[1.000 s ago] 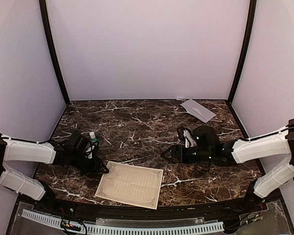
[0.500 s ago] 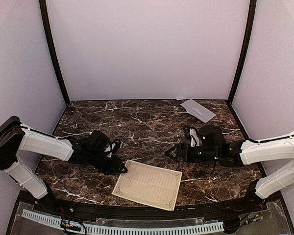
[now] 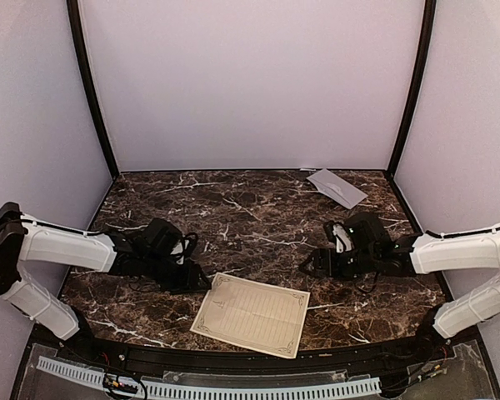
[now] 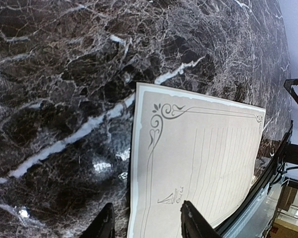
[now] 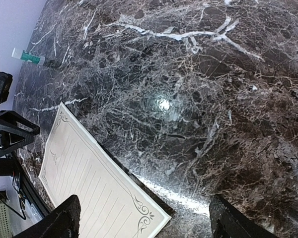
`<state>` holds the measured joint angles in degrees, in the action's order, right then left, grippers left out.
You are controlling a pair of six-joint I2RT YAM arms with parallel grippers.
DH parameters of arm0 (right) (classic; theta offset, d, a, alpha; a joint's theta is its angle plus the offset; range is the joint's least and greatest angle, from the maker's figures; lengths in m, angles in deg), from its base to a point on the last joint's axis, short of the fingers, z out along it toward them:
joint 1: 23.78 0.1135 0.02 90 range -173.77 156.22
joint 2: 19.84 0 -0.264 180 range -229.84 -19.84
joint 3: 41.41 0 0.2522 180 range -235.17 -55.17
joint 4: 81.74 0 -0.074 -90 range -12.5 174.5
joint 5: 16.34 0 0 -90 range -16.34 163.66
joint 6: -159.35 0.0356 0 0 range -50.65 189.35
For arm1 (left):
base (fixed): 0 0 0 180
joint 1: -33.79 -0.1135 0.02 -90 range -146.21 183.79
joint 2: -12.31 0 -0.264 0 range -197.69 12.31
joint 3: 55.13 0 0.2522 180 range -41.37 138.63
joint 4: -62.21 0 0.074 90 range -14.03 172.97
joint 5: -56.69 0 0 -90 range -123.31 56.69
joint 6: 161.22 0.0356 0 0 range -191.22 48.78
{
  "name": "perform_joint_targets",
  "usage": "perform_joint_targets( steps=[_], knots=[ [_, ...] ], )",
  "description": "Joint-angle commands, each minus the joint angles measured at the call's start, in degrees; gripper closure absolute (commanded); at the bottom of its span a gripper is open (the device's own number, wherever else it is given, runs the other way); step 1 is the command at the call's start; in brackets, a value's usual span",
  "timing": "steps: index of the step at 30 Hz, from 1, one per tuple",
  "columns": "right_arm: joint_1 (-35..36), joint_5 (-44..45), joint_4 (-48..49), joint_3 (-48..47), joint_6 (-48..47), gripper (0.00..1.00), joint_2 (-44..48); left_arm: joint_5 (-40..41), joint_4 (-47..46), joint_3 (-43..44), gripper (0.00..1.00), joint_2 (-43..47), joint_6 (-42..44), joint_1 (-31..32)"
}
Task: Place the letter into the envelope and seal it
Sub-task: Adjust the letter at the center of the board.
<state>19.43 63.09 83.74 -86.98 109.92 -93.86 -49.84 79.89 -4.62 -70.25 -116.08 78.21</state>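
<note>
We find letter [image 3: 250, 313] flat at table [image 3: 258, 217] front edge; envelope [image 3: 337, 187] at far right corner, well apart.
We judge sheet light, thin, floppy, prone to slide; take it by edge or corner.
Left gripper [image 4: 148, 224] parted over letter's left edge, holding nothing.
Right gripper [image 5: 146, 222] spread wide, empty.
Against half-second-earlier frame: letter unmoved, right gripper withdrawn rightward.

Cream letter [image 3: 252, 313] with thin dark scrolled border and faint ruled lines, lying flat and slightly skewed near the front edge, plain light-grey envelope [image 3: 337, 187] flat at the far right corner, well apart
</note>
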Motion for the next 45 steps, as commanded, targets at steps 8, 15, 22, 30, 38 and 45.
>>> perform_joint_targets(
  steps=[8, 15, 22, 30, 38, 45],
  knots=[
    [-0.92, -4.57, -0.71, 0.06, -3.04, 0.26, -3.99, -3.26, -2.39, -2.42, 0.63, -2.23, -1.46, 0.15],
    [-0.94, -8.97, -0.42, 0.06, -3.92, 0.41, -5.95, -3.86, -2.85, -2.43, 0.70, -3.35, -1.50, 0.15],
    [-0.92, -11.14, 0.49, 1.67, -3.26, 0.46, -6.62, -5.01, -3.74, -2.57, 0.76, -5.15, -1.55, 0.14],
    [-0.77, -13.10, 2.63, 2.31, -3.00, 0.50, -7.86, -5.28, -4.41, -2.56, 0.77, -6.01, -1.63, 0.15],
    [-0.75, -14.81, 5.13, 3.33, -2.08, 0.51, -9.19, -5.33, -5.50, -3.27, 0.77, -6.23, -2.05, 0.18],
    [-0.76, -15.11, 7.55, 4.09, -1.24, 0.56, -10.79, -5.26, -5.59, -3.67, 0.77, -5.95, -2.16, 0.17]
  ],
)
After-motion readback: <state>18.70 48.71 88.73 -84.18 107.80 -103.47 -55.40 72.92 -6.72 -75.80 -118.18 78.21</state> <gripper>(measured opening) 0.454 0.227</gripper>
